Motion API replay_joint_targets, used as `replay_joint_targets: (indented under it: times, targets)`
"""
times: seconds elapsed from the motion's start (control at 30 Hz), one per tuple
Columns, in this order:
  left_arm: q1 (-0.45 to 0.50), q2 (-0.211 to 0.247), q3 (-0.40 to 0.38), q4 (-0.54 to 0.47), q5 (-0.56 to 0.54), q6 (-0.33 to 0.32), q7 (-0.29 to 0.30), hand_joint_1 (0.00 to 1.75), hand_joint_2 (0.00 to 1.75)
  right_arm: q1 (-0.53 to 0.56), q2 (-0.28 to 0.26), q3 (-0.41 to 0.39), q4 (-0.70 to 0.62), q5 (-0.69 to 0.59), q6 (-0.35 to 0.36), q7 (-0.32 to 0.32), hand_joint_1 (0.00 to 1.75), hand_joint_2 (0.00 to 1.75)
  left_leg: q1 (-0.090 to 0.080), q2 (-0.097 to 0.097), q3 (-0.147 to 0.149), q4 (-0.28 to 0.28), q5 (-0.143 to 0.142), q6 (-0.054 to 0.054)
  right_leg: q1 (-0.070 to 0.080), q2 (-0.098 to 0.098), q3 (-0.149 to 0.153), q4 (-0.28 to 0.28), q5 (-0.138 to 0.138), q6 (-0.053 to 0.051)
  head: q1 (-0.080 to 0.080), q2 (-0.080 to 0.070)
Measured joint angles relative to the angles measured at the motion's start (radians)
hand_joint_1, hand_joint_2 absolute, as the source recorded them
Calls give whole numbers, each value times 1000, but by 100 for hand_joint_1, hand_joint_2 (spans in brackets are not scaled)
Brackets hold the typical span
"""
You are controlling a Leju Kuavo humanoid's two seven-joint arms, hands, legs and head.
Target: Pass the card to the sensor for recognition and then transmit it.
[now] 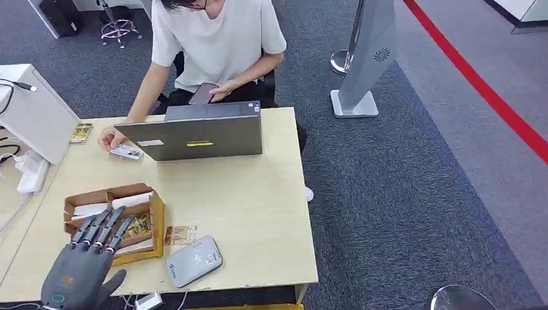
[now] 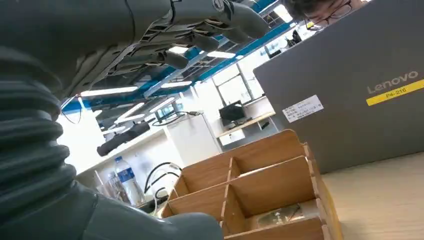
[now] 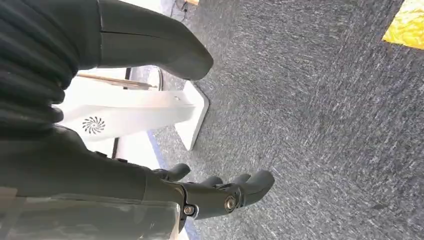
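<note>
Left hand point(image 1: 84, 261) empty, fingers spread, hovering over wooden box point(image 1: 155, 223) at tabletop point(image 1: 258, 213) near-left corner. Card point(image 1: 137, 224) inside box compartment. Sensor point(image 1: 194, 260) just beside box, near front edge. Right hand point(image 3: 220, 192) empty, loosely extended over carpet. Lower fingers straight into compartment, pinch card edge, avoid dividers.

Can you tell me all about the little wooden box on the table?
The wooden box is a shallow, open-topped brown tray split by thin dividers into several compartments. It sits flat near the table's front left corner. White cards and gold-patterned packets lie inside. The robot's left hand reaches over it, fingers spread.
</note>
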Motion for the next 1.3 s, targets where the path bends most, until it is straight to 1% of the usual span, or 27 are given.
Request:
replay_joint_targets:
  times: [0.17,0.37,0.5,0.77,1.07,1.3]
  targets:
    - [31,2,12,-7,10,5,13,0,175,0,2,-7,0,2,-11,2,0,175,0,0,0,0,0,0,0,0,0,0,0,0,0,0]
    - [57,-3,46,0,21,17,35,0,175,0,3,-8,0,6,-13,-2,0,175,0,0,0,0,0,0,0,0,0,0,0,0,0,0]
    - [60,-15,71,18,31,17,43,0,175,0,3,-8,0,13,-16,-3,0,175,0,0,0,0,0,0,0,0,0,0,0,0,0,0]
    - [55,-47,110,86,35,16,45,0,175,-1,3,-8,0,24,-16,1,0,175,0,0,0,0,0,0,0,0,0,0,0,0,0,0]
    - [49,-85,157,158,22,13,48,0,175,-1,3,-8,0,34,-14,4,0,175,0,0,0,0,0,0,0,0,0,0,0,0,0,0]
    - [42,-106,175,195,7,16,52,0,175,-2,3,-8,0,40,-13,3,0,175,0,0,0,0,0,0,0,0,0,0,0,0,0,0]
